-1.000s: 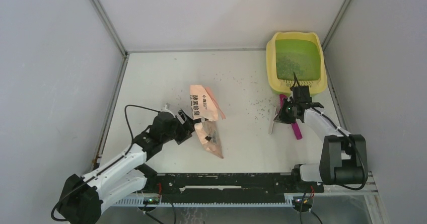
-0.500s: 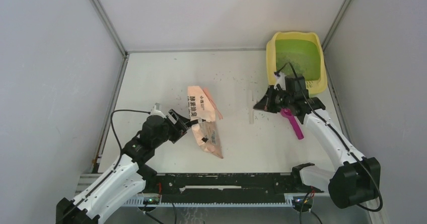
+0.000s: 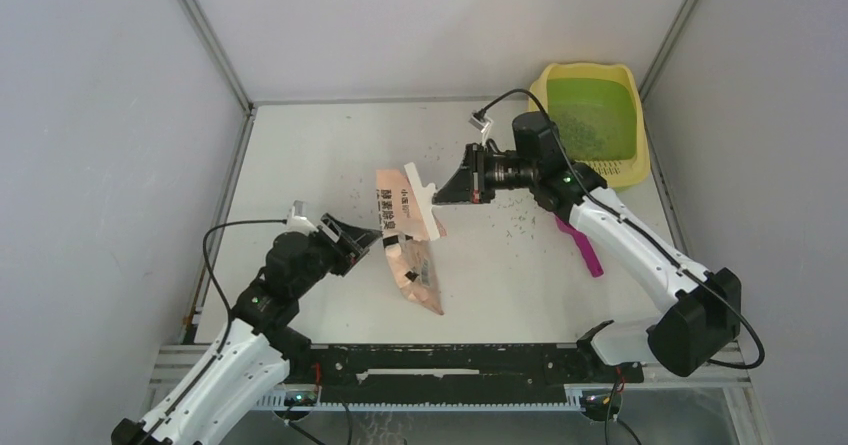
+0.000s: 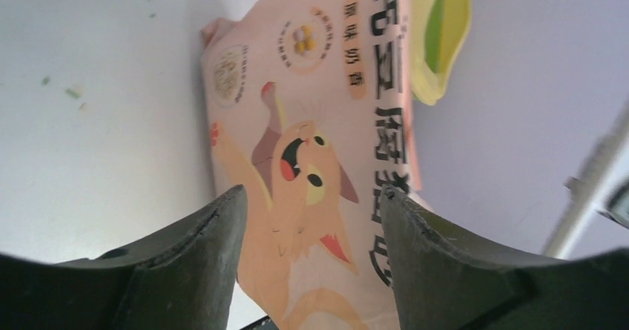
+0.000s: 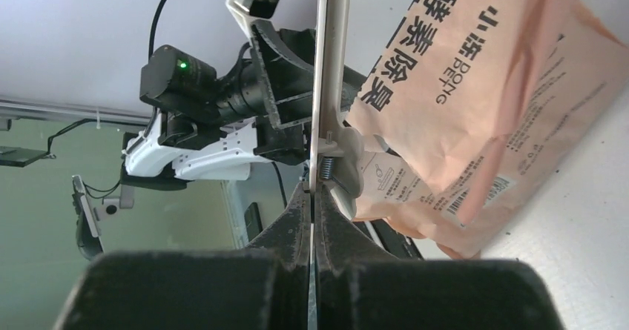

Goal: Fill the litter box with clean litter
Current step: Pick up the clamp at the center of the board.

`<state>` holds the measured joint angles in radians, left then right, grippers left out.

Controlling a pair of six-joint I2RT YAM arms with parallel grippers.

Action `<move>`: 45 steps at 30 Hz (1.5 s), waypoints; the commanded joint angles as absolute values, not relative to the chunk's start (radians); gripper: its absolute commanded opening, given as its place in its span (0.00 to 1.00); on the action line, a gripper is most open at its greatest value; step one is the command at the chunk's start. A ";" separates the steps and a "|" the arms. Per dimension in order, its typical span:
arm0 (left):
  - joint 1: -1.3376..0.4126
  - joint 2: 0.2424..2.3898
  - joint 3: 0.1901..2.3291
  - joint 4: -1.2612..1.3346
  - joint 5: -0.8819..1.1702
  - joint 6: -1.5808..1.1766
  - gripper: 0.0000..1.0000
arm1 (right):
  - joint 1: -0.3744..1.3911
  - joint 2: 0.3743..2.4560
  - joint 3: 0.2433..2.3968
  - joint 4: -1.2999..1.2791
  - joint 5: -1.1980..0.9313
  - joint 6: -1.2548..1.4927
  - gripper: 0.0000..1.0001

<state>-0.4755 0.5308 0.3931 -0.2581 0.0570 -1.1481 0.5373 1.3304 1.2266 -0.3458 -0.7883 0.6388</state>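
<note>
Top view, litter box (image 3: 590, 69): upper right of the frame, at the far corner of the table (image 3: 300, 165). It is smooth moulded plastic with a pale yellow rim and a green basin.
Top view, litter (image 3: 572, 125): tiny dark granules lie in the basin. More specks are strewn over the table between box and bag.
Top view, bag (image 3: 412, 265): crinkled peach-pink printed film at centre frame, its lower end tapering to a point.
Top view, my right claw (image 3: 438, 196): centre frame, by the bag's top, fingers together on a flat white clip (image 3: 420, 185).
Top view, my left claw (image 3: 360, 242): lower left of centre, fingers apart, just beside the bag's left edge. I cannot tell whether it touches.
Top view, scoop (image 3: 590, 257): magenta plastic, right of centre, partly hidden under my right arm.
Left wrist, my left claw (image 4: 311, 204): two matte black fingers along the bottom edge, spread apart.
Left wrist, bag (image 4: 304, 122): glossy, with a cartoon cat and characters, filling the gap between the fingers. Its ends are cut off by the frame.
Left wrist, litter box (image 4: 434, 33): only a yellow-and-green sliver at the top edge.
Right wrist, my right claw (image 5: 311, 196): fingers pressed together, clamped on the clip's thin end.
Right wrist, clip (image 5: 328, 70): stiff, narrow, seen edge-on, with a small metal spring. I cannot tell whether it bites the bag.
Right wrist, bag (image 5: 482, 70): upper right, creased, with black characters and a barcode.
Right wrist, my left arm (image 5: 200, 107): behind the clip, black and white, partly hidden.
</note>
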 commanded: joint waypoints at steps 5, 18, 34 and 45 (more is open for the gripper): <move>-0.462 0.496 0.371 -0.022 0.143 -1.183 0.64 | 0.549 1.364 1.264 -0.290 -0.827 0.678 0.00; -0.462 0.542 0.292 0.184 0.184 -1.237 0.65 | 0.573 1.423 1.259 -0.246 -0.922 0.720 0.00; -0.460 0.520 0.237 0.316 0.208 -1.256 0.67 | 0.617 1.543 1.152 0.056 -1.082 0.951 0.00; -0.460 0.533 0.219 0.346 0.211 -1.262 0.67 | 0.678 1.618 1.152 0.063 -1.074 0.939 0.00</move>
